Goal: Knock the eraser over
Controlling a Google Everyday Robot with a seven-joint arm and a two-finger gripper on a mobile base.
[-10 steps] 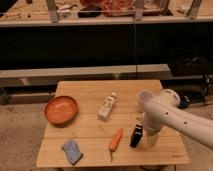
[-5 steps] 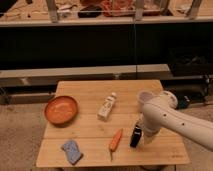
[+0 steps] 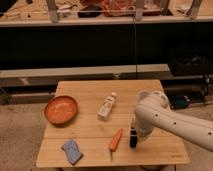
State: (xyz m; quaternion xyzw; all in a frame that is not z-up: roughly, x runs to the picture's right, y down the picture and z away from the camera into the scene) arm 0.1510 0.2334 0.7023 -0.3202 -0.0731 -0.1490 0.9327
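One eraser [image 3: 133, 138] upright, long axis vertical, gripper [image 3: 139, 133] just beside it

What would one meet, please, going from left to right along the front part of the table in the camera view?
Blue cloth → carrot → upright eraser. The gripper sits right at the eraser, overlapping it, so it gets no place of its own.
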